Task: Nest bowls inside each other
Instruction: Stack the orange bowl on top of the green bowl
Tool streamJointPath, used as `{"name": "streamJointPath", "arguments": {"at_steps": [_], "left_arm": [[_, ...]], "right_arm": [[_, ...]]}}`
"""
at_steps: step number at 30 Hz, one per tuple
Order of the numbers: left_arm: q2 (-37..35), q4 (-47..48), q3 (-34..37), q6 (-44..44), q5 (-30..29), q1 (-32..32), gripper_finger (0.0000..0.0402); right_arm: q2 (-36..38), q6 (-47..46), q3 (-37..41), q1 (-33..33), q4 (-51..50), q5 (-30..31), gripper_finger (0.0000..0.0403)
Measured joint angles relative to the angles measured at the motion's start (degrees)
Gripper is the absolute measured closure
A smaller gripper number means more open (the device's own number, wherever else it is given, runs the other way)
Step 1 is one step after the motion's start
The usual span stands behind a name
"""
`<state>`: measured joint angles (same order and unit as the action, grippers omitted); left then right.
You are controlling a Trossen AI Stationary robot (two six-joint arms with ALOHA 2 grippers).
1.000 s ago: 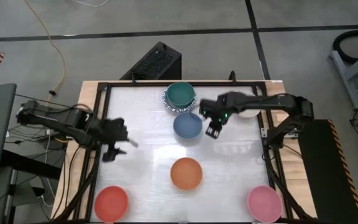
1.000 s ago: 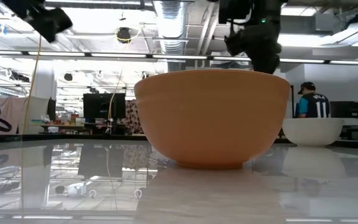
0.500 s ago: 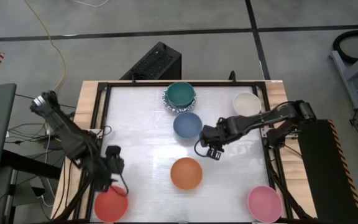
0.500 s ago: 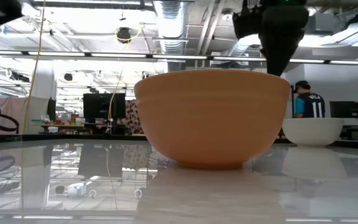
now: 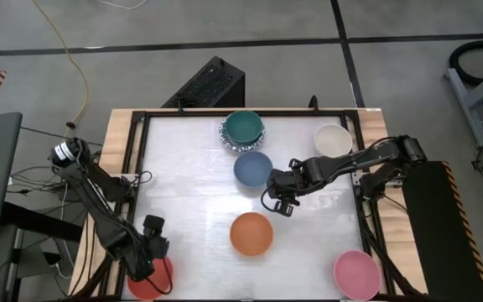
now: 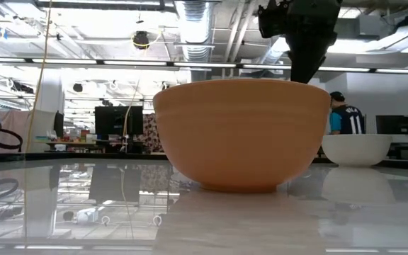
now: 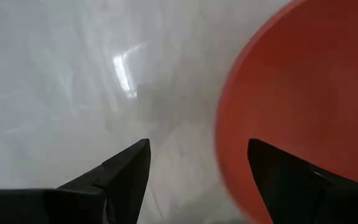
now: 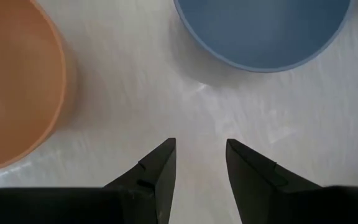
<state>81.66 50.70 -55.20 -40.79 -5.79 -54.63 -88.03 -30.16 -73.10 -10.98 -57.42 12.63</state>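
Left pincer (image 5: 154,256) hangs spread wide over the glossy red bowl (image 5: 151,277) at the desk's (image 5: 191,180) near-left corner, one finger over its rim. Right pincer (image 5: 279,201), parted and empty, hovers mid-desk between the blue bowl (image 5: 252,169) and the orange bowl (image 5: 251,234). Teal bowl (image 5: 243,127) sits nested in a patterned one, far centre.
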Motion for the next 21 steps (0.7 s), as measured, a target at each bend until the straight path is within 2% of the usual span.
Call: {"name": "streamJointPath", "arguments": {"at_steps": [10,13,18,21], "left_arm": [[1.0,-1.9,0.1,-0.4,1.3,0.1,0.0155],[0.9,-4.9,2.6,-0.7,1.6,0.3,0.0184],[0.9,-15.6,9.8,-2.7,7.4,1.2,0.0256],[0.9,-18.5,12.5,-2.8,9.6,2.1,0.0304]], "right_arm": [[0.0,-0.3,0.0,0.2,0.4,0.0,0.0243],[0.0,-0.3,0.0,0.0,1.0,0.0,0.0243],[0.0,-0.3,0.0,0.1,1.3,0.0,0.0243],[0.0,-0.3,0.0,0.1,1.3,0.1,0.0243]]}}
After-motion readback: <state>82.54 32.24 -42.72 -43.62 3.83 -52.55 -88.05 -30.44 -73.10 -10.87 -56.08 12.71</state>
